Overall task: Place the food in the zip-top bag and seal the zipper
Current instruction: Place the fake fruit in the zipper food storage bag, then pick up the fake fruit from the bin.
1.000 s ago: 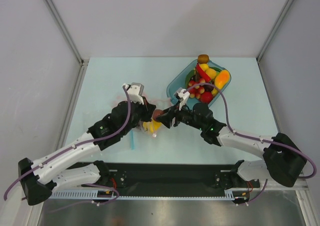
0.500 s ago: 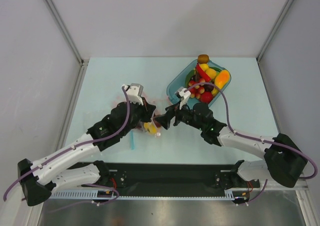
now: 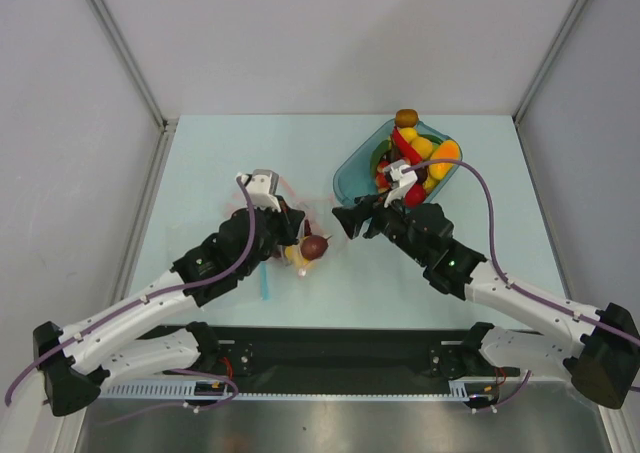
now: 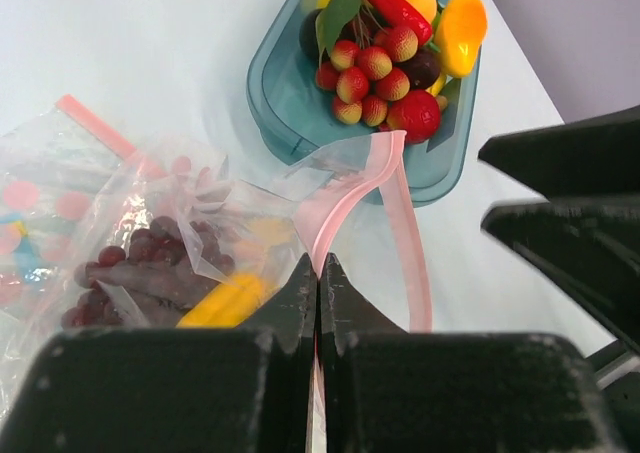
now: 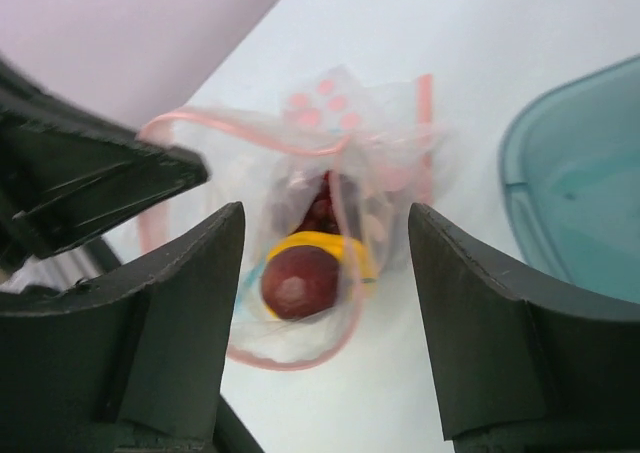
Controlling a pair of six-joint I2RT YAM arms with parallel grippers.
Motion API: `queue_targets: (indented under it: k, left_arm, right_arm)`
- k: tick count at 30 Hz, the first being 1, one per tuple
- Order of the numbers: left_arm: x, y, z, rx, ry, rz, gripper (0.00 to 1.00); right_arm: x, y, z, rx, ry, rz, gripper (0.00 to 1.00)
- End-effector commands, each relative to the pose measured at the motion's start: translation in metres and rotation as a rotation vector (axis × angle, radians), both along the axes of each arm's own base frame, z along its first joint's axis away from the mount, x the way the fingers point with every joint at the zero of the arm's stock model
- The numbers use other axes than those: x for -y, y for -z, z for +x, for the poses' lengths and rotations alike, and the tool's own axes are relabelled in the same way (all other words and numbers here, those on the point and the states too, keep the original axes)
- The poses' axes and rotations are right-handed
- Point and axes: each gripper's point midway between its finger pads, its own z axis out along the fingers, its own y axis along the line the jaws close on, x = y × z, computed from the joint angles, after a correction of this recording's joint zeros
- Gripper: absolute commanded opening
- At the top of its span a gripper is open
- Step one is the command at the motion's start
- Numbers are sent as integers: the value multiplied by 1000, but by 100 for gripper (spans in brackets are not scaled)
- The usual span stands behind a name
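The clear zip-top bag (image 3: 290, 235) lies at table centre, and also shows in the left wrist view (image 4: 150, 223) and right wrist view (image 5: 330, 173). Its pink zipper (image 4: 395, 213) stands open in a loop (image 5: 300, 353). Inside are a dark purple grape bunch (image 4: 140, 268), a yellow pepper (image 4: 225, 303) and a dark red round fruit (image 5: 298, 281), the last also seen from above (image 3: 315, 244). My left gripper (image 4: 318, 273) is shut on the zipper strip. My right gripper (image 5: 320, 263) is open and empty, just right of the bag mouth (image 3: 345, 218).
A teal dish (image 3: 352, 168) at the back right holds several more toy fruits (image 3: 415, 158); it shows in the left wrist view (image 4: 290, 113) and at the right wrist view's edge (image 5: 560, 203). A thin blue strip (image 3: 265, 288) lies near the left arm.
The dark red fruit has left my right gripper and now sits in the bag. My right gripper has opened and drawn back to the right, toward the dish. The left gripper keeps its hold.
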Motion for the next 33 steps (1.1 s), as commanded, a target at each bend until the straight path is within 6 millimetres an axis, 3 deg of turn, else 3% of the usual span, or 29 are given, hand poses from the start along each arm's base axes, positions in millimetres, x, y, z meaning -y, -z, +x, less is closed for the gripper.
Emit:
queue_targets:
  k: [1,6,10,17,26,30,31,33]
  left_arm:
    - [-5,-22,2,46,-35,-72,0]
    - [-10,-18,6,93,-55,-64,0]
    - [-21,-6,11,99,-123,-45,0]
    - [-30,-4,13,102,-166,-54,0]
    - [-35,-7,12,95,-191,-61,0]
    - [-33,-7,12,96,-183,-66,0]
    - [-32,-6,12,91,-183,-66,0]
    - [-32,-7,12,92,-182,-72,0]
  right_arm:
    - [30,-4,27,-23,196,-57,70]
    - [62,9,56,-67,318,-62,71]
    - [105,33,90,-148,410,-54,72]
    - [136,58,106,-202,505,-124,83]
    - [180,64,123,-259,707,-66,76]
    - [212,68,134,-282,859,11,94]
    - [226,76,141,-301,896,14,95]
    - [232,75,153,-328,915,51,96]
